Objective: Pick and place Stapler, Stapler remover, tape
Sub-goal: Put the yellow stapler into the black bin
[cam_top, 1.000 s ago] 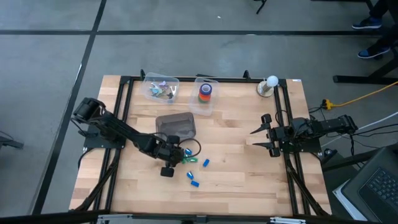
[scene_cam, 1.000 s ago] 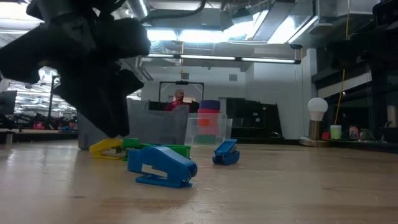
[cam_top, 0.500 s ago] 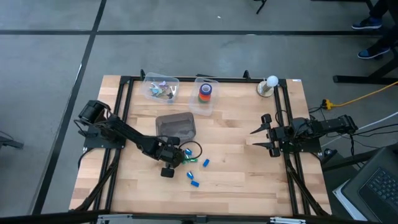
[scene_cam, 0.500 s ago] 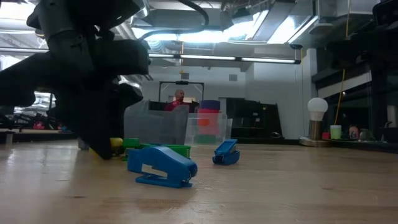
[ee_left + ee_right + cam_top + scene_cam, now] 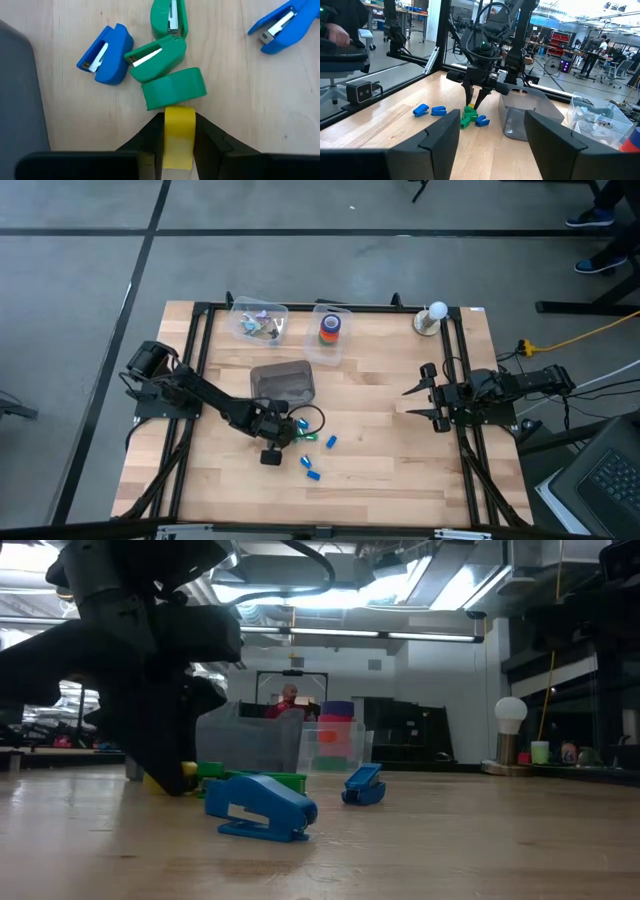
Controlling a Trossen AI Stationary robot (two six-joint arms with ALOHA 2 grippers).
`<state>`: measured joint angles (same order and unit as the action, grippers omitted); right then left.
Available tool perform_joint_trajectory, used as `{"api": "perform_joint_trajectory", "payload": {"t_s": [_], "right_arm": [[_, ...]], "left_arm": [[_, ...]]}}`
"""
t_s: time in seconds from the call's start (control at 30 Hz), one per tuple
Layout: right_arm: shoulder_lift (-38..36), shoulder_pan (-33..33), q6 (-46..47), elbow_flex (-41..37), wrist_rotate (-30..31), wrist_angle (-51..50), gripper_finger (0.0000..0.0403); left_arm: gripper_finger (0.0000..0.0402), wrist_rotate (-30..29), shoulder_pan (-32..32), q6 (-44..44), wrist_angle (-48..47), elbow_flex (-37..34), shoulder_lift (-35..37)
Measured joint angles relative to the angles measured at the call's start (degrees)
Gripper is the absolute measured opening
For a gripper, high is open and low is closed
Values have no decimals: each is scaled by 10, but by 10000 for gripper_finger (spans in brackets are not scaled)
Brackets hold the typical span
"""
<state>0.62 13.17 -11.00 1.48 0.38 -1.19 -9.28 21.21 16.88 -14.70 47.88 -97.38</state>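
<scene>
Wooden bench (image 5: 380,430) first, since it carries everything. On it we have a grey bin (image 5: 283,380) near the middle and two clear tubs along the far edge: one (image 5: 259,319) holds small oddments, the other (image 5: 332,332) holds the tape (image 5: 331,328) rolls, stacked.

Our left hand (image 5: 178,131) is down beside the grey bin with its fingers closed on a yellow stapler (image 5: 179,135), which touches a green stapler (image 5: 174,88) lying in a cluster with two other green ones (image 5: 156,58) and a blue one (image 5: 106,61). Our right hand (image 5: 425,394) waits spread open near the bench's right side.

We judge these staplers light, rigid plastic with smooth shells. The flat sides give the surest hold; the rounded nose looks likely to slip.
</scene>
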Motion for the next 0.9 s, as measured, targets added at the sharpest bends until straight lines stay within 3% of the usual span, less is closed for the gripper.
{"api": "perform_joint_trajectory", "payload": {"t_s": [0.57, 0.9], "right_arm": [[0, 0, 0, 0, 0, 0, 225], [0, 0, 0, 0, 0, 0, 225]], "left_arm": [[74, 7, -28, -90, -99, 101, 0], [75, -1, -59, -175, -206, 172, 0]]}}
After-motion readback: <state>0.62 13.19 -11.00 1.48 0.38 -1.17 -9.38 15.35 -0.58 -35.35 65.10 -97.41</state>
